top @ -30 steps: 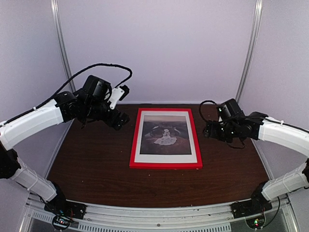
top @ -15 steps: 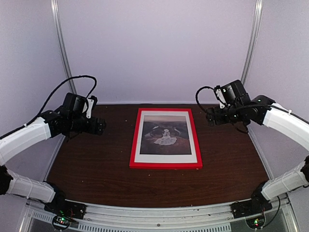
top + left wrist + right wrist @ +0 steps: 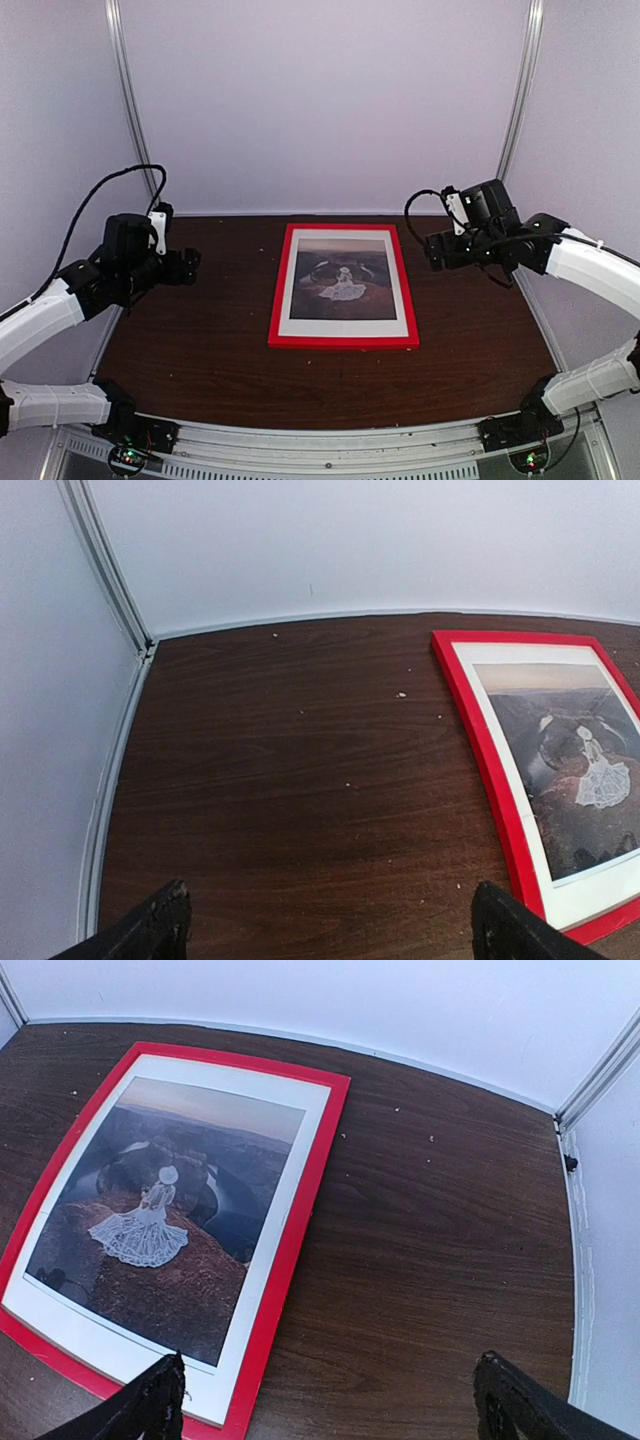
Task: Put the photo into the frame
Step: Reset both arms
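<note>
The red frame (image 3: 343, 341) lies flat in the middle of the dark wood table, face up. The photo (image 3: 342, 280) of a white-dressed figure sits inside it with white margins. Both show in the right wrist view, the frame (image 3: 300, 1210) and the photo (image 3: 170, 1230), and in the left wrist view, the frame (image 3: 480, 750) and the photo (image 3: 580, 770). My left gripper (image 3: 190, 262) hangs above the table left of the frame, open and empty. My right gripper (image 3: 432, 252) hangs right of the frame, open and empty. Neither touches the frame.
White walls enclose the table at the back and both sides, with metal posts (image 3: 125, 110) in the corners. Small crumbs (image 3: 400, 694) dot the wood. A metal rail (image 3: 320, 445) runs along the near edge.
My left arm has drawn back to the left and lower, away from the frame. My right arm has risen and drawn slightly back. The frame and photo have not moved.
</note>
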